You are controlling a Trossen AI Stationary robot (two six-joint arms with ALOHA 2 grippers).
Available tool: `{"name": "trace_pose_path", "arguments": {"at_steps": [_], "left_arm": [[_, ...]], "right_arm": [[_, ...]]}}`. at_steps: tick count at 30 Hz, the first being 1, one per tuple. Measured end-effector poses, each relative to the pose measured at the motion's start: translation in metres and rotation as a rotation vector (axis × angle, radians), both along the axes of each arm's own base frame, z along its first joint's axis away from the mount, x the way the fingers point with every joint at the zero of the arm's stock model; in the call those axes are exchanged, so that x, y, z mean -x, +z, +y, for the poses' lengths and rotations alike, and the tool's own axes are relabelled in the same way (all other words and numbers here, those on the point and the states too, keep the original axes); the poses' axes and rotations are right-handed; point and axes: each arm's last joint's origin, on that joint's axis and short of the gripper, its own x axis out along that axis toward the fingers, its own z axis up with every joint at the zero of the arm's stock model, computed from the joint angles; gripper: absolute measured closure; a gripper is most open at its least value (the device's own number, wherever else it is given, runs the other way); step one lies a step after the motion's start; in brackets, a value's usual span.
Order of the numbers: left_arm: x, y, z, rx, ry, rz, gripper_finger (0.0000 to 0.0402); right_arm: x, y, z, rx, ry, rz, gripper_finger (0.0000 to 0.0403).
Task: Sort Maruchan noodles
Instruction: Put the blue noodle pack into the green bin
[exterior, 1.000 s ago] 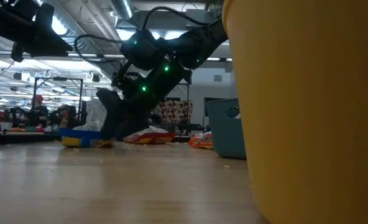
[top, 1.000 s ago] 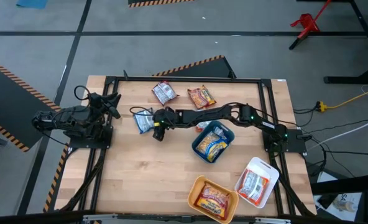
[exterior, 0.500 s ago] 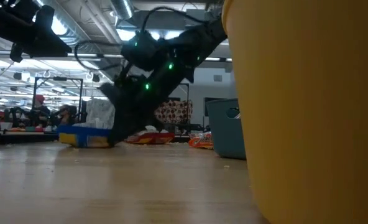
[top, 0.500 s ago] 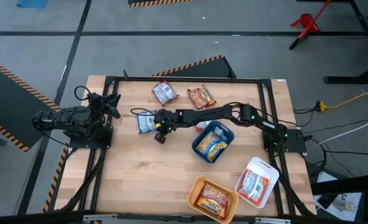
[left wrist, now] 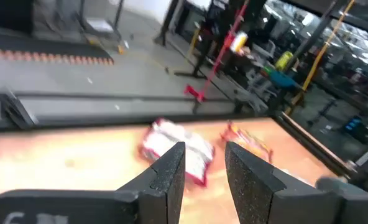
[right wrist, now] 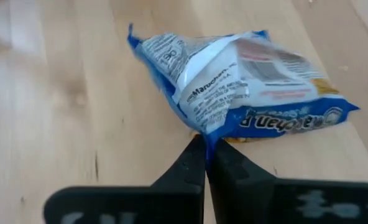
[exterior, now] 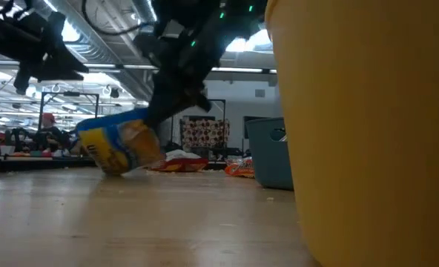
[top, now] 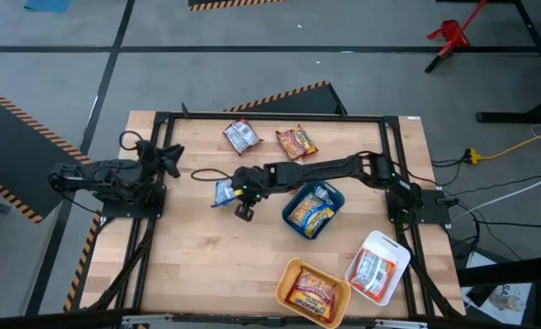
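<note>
Two fingers of the right gripper (right wrist: 206, 149) are pinched tight on the edge of a blue-and-white Maruchan packet (right wrist: 246, 87), and in the low view that packet (exterior: 119, 144) hangs tilted with one corner down near the wood, so I'd say it's mid-lift. From above, the right arm stretches across the middle of the table with the gripper (top: 238, 194) and the packet (top: 223, 193) just left of the teal tray (top: 334, 196).

Moving outward: the teal tray already has a blue packet (top: 310, 216) in it, the orange tray (top: 291, 270) holds an orange one (top: 313, 294), and the white tray (top: 389, 249) holds a red-and-white one (top: 373, 270). So one per tray looks sorted, colour matched to tray.

Still loose at the far edge of the table are a red-and-white packet (top: 241, 136) and an orange packet (top: 296, 142), near each other but not touching. Something orange pokes out under the right arm beside the teal tray, can't tell what exactly.

The left gripper (left wrist: 204, 163) is moving at the left edge of the table, fingers a little apart, holding nothing.

My guess: roughly halfway done, with the held blue one probably headed for the teal tray.
</note>
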Motion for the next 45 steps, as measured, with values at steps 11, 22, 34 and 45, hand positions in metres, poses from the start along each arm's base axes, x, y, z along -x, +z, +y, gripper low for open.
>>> {"name": "trace_pose_path", "arguments": {"at_steps": [11,22,34,45], "left_arm": [[-0.009,-0.02,-0.002,0.118,-0.032,-0.061,0.0294],[-0.009,-0.024,-0.004,0.136,-0.097,-0.009,0.0294],[-0.039,-0.055,-0.014,0.293,-0.328,0.093,0.0294],[-0.07,-0.076,-0.011,0.312,-0.363,0.291,0.0294]], "right_arm": [[0.039,0.068,0.016,0.14,-0.102,0.028,0.0403],[0.044,0.062,0.023,0.19,0.142,0.105,0.0347],[0.024,-0.017,-0.004,0.105,0.188,0.296,0.006],[0.021,-0.025,-0.007,0.159,0.257,0.298,0.0048]]}}
